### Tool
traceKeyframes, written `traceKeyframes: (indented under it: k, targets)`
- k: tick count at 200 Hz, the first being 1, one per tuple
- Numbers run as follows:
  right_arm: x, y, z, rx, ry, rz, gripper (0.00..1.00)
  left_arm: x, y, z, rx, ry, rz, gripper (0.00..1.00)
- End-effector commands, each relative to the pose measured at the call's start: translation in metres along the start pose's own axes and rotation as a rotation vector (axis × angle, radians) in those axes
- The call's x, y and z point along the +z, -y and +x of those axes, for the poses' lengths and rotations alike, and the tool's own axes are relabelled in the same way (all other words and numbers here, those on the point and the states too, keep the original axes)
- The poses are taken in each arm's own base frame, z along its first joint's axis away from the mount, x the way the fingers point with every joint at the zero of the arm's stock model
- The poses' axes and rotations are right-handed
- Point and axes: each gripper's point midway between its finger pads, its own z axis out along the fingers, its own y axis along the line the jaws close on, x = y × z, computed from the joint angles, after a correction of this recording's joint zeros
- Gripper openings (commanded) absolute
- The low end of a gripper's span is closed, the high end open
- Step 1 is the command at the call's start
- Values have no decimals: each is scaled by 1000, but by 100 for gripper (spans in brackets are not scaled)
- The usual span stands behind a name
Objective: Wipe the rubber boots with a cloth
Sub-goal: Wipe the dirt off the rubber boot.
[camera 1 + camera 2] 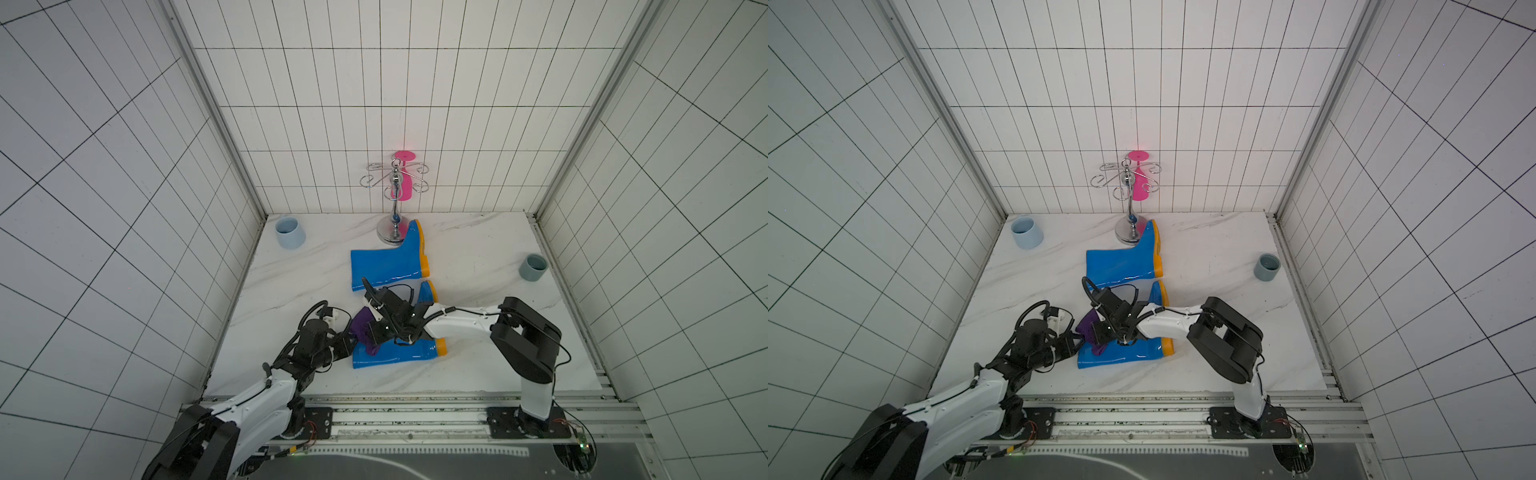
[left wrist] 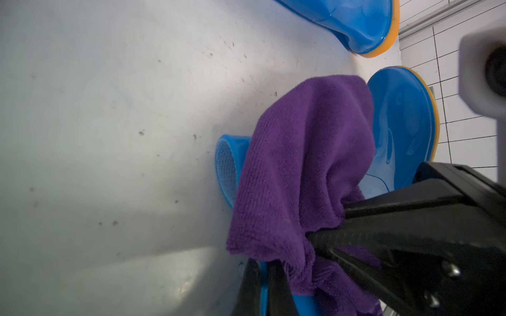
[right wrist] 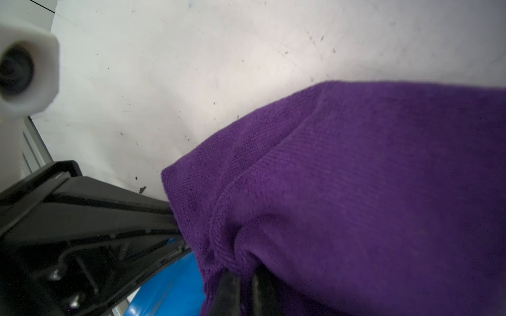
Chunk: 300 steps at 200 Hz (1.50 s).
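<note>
Two blue rubber boots with orange soles lie on their sides on the marble top. The far boot (image 1: 388,262) (image 1: 1121,264) lies untouched. The near boot (image 1: 401,353) (image 1: 1125,353) has the purple cloth (image 1: 360,327) (image 1: 1087,328) bunched over its shaft near the open top. My left gripper (image 1: 352,345) (image 2: 264,266) is shut on the rim of the near boot's open top; a blue strip shows between its fingers. My right gripper (image 1: 376,332) (image 3: 245,273) reaches across the near boot and is shut on a fold of the cloth (image 3: 356,191).
A light-blue mug (image 1: 289,232) stands at the back left and a grey-blue cup (image 1: 532,268) at the right edge. A chrome stand (image 1: 394,208) holding a pink glass touches the far boot's toe. Tiled walls close in three sides.
</note>
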Motion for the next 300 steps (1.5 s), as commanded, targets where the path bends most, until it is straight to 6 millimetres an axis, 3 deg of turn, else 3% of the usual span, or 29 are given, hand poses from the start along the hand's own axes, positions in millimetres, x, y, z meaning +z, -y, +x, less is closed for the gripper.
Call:
traceKeyframes:
  k: [1,34,53,102,135,175,211,251,300]
  targets:
    - [-12,-15,-25,-16,57,0,0,-1,-12,9,-10,-15,-39,0]
    - [-61,13,-27,-53,89,173,0,0,-11,8,-8,-12,-37,0]
    - [-88,28,-18,-63,71,247,0,0,-11,8,-6,-15,-37,0]
    - [-148,60,17,-32,70,350,0,0,-11,8,-5,-15,-39,0]
    - [-168,78,47,2,42,392,0,0,-11,8,-4,-17,-39,0]
    - [-155,100,87,37,-32,411,0,0,-11,8,-4,-18,-38,0]
    - [-126,107,101,43,-64,382,0,0,-10,8,-3,-15,-36,0]
    - [-93,81,77,17,-35,289,0,0,-11,8,-2,-15,-40,0]
    - [-61,17,37,-44,8,132,0,0,-10,8,-1,-13,-37,0]
